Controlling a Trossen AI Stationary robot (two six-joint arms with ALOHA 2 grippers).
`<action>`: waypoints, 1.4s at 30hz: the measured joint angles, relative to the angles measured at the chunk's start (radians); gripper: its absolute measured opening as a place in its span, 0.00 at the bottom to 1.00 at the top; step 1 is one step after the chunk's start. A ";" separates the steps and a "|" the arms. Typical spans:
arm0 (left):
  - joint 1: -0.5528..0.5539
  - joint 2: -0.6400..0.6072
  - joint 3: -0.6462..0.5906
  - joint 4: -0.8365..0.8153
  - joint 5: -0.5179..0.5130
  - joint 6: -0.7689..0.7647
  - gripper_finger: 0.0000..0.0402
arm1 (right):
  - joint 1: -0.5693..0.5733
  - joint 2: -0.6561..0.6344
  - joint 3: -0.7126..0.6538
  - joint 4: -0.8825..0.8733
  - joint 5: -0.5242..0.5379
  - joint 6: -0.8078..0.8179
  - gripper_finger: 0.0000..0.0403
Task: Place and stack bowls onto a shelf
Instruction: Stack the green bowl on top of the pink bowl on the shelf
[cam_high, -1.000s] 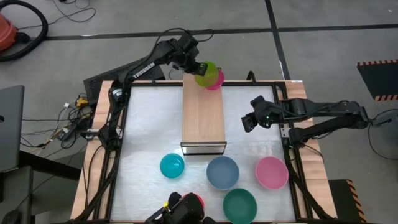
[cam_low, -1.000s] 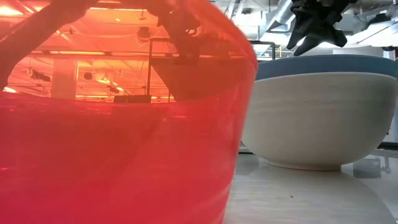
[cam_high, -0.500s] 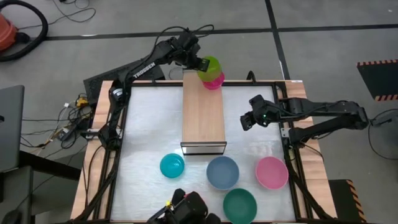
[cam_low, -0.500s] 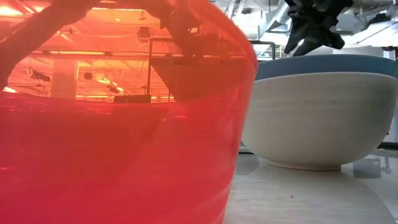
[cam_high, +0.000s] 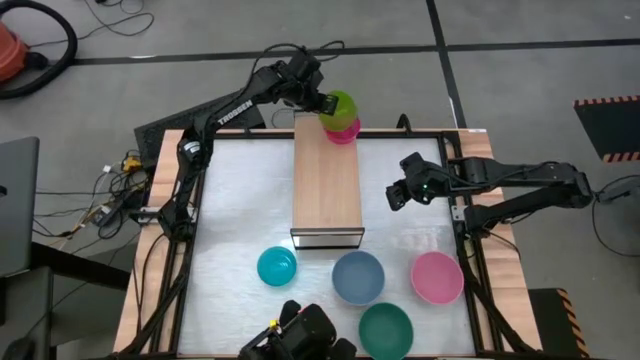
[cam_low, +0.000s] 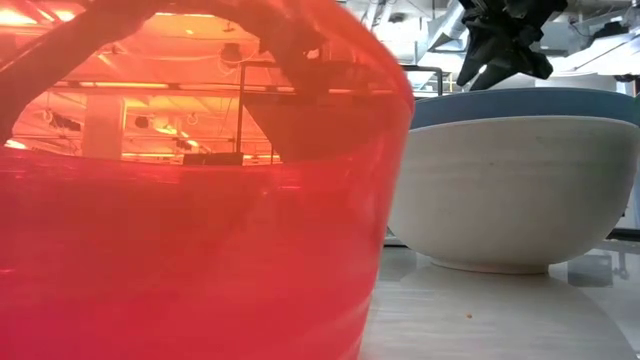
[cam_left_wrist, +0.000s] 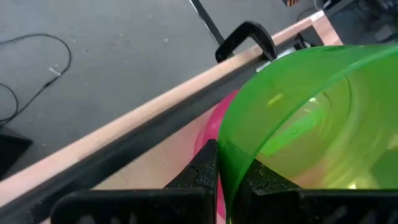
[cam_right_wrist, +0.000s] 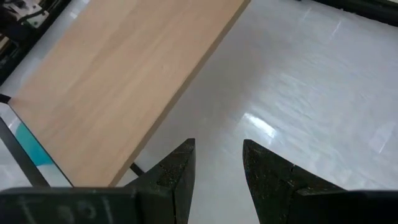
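Green plastic shows first: the lime green bowl (cam_high: 338, 104) is pinched at its rim by the left gripper (cam_high: 322, 102), one finger inside and one outside. It sits over the magenta-pink bowl (cam_high: 346, 129) at the far end of the shelf (cam_high: 327, 180). I cannot tell if the green one is resting all the way down in the pink one yet.

Next comes the long wood shelf, in the middle of the table (cam_high: 230, 200). Most of it is bare.

In front of the shelf sit the cyan bowl (cam_high: 277, 266), the grey-blue bowl (cam_high: 358, 277), the dark green bowl (cam_high: 386, 329) and the pink bowl (cam_high: 437, 277). The red bowl (cam_low: 190, 190) is very near the low camera and fills most of that view.

On the right, the right gripper (cam_high: 398, 196) waits above the table beside the shelf. Its fingers (cam_right_wrist: 177, 171) are partly spread and hold nothing.

I think these bowls are light, stiff and smooth, so they could slip. The rim looks like the best place to grab, with one finger in and one out.
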 joint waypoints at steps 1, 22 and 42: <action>-0.001 0.000 0.000 0.002 0.000 0.004 0.00 | 0.000 0.000 0.000 0.000 0.000 0.000 0.40; -0.010 0.001 0.000 0.095 -0.019 0.061 0.31 | 0.000 0.000 0.000 -0.001 -0.001 -0.036 0.40; 0.031 -0.033 0.061 0.114 0.239 0.226 0.04 | -0.006 0.000 0.000 0.002 0.000 -0.060 0.40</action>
